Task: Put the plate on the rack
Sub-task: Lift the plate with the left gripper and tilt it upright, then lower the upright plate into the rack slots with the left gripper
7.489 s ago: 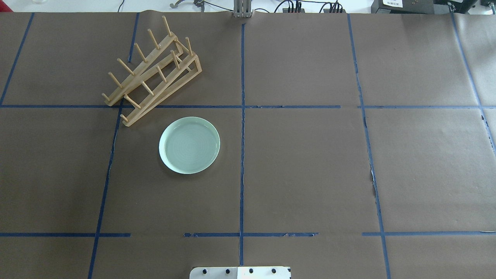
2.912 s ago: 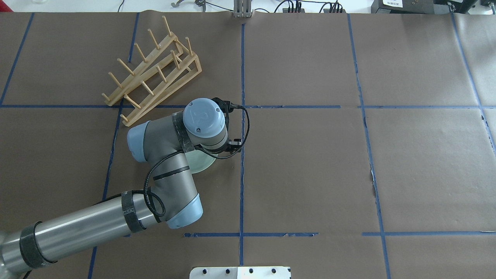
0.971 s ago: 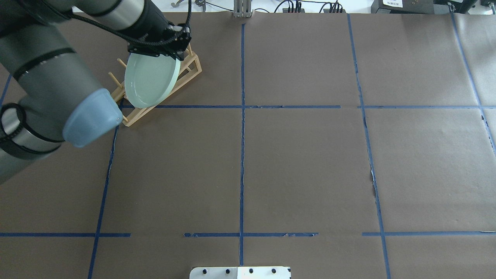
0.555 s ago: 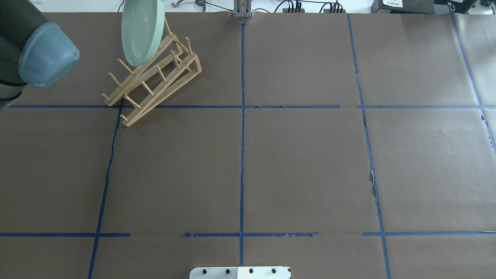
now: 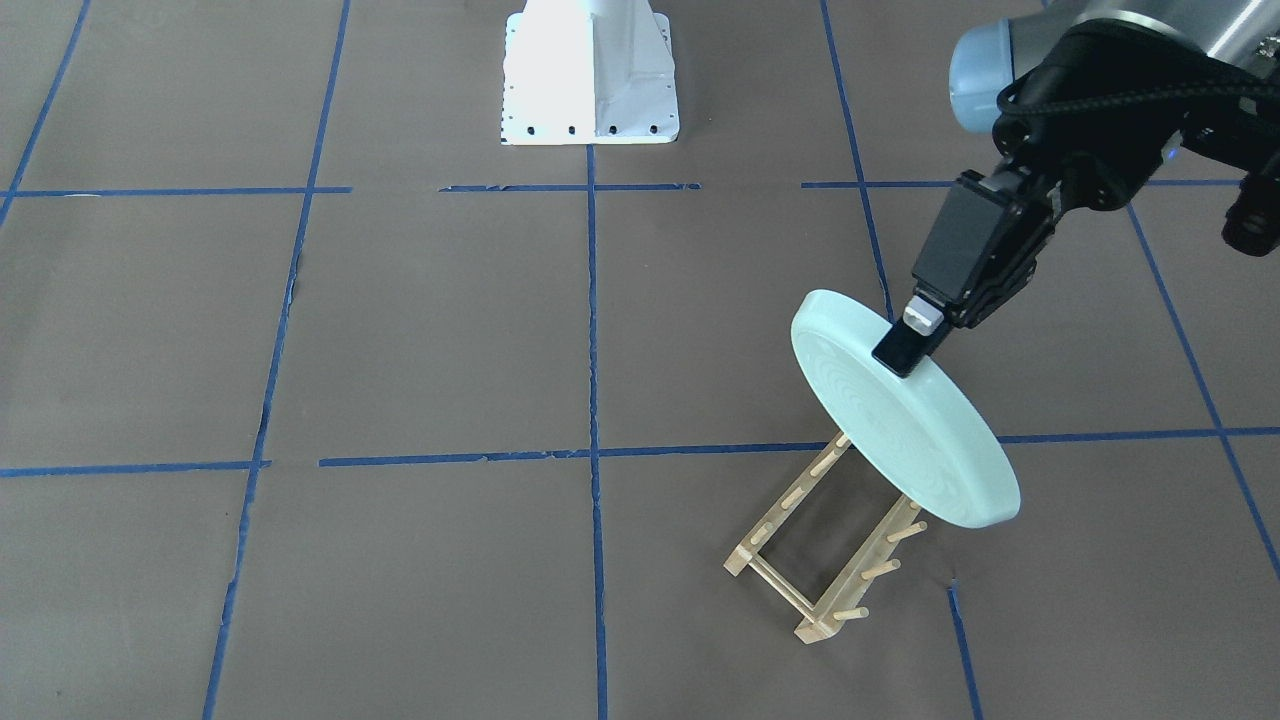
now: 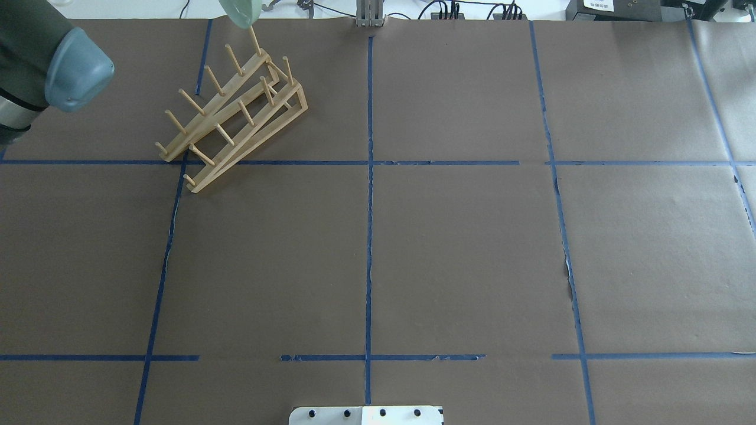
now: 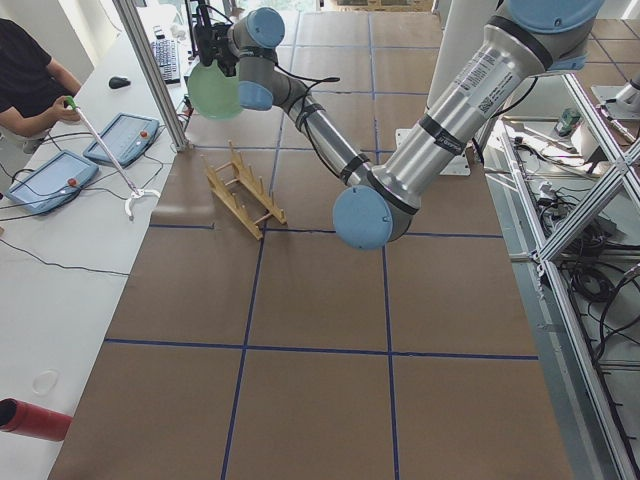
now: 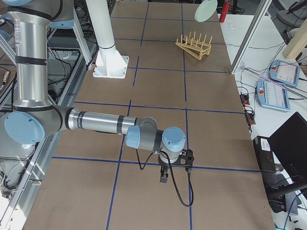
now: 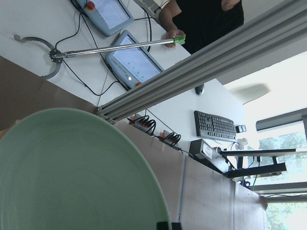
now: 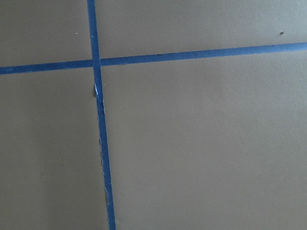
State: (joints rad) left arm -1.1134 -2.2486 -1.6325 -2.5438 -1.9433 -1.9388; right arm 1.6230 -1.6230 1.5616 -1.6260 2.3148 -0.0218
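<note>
The pale mint-green plate point(image 5: 905, 430) hangs on edge, tilted, in the air above the far end of the light wooden rack point(image 5: 825, 545). My left gripper point(image 5: 903, 350) is shut on the plate's upper rim. In the overhead view only the plate's lowest edge point(image 6: 239, 12) shows at the top, above the rack point(image 6: 236, 112). The lower left of the left wrist view is filled by the plate's face point(image 9: 72, 177). My right gripper point(image 8: 164, 176) hangs low over the table, far from the rack. I cannot tell if it is open or shut.
The rack stands empty on brown paper marked with blue tape lines. The robot's white base point(image 5: 590, 75) is at the table's edge. Past the far edge there are an aluminium post point(image 7: 150, 75), tablets point(image 7: 120, 150) and an operator point(image 7: 30, 80) with a reaching tool.
The left gripper took the plate from the table and carried it to the rack. In the last second the plate rose and moved further back, nearly leaving the overhead view.
</note>
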